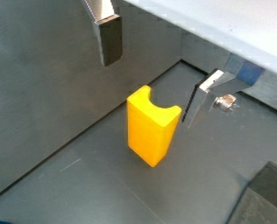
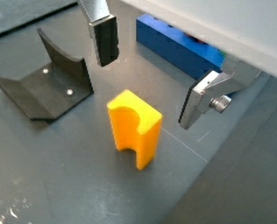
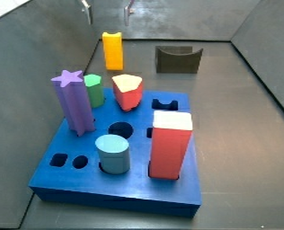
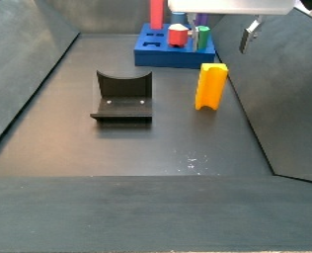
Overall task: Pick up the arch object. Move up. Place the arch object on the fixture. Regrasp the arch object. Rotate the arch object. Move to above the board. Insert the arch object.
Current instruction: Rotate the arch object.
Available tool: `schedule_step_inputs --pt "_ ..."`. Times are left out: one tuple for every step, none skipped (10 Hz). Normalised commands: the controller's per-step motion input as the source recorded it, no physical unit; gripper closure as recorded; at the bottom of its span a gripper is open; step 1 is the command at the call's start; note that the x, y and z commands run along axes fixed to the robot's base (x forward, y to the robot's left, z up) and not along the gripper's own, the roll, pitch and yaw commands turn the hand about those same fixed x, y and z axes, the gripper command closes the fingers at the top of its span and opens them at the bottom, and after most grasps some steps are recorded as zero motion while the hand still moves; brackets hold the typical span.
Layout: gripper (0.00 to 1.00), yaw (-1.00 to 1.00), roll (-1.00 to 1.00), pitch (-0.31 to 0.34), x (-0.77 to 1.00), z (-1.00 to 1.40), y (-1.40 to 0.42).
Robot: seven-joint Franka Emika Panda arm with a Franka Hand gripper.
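Observation:
The arch object is a yellow-and-orange block standing upright on the dark floor, its notch facing sideways. My gripper hangs open above it, one finger on each side and well clear of it. In the side views the gripper is high up with nothing between its fingers. The fixture sits on the floor apart from the arch object. The blue board lies further off.
The board carries a purple star post, a green peg, a red pentagon peg with a white top, a teal cylinder and a big red block. Grey walls enclose the floor.

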Motion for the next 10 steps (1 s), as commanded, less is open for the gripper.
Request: schedule_step_inputs --pt "0.0 0.11 -0.1 0.023 0.01 -1.0 0.0" --pt "0.0 0.07 -0.09 -0.007 0.03 -1.0 0.0" --pt "0.0 0.04 -0.08 -0.023 0.04 -1.0 0.0" --pt "0.0 0.04 -0.09 -0.031 0.04 -0.89 -0.01" --pt "0.0 0.03 -0.09 -0.033 0.04 -0.81 -0.01" --pt "0.0 0.04 -0.11 -0.035 0.04 -0.64 -0.01" --pt "0.0 0.04 -0.12 -0.036 0.04 -0.51 -0.01" --pt "0.0 0.04 -0.13 -0.037 0.04 -0.36 -0.01" --pt "0.0 0.04 -0.13 -0.034 0.05 -0.29 -0.01" --pt "1.0 0.03 -0.14 -0.034 0.0 0.0 0.0"
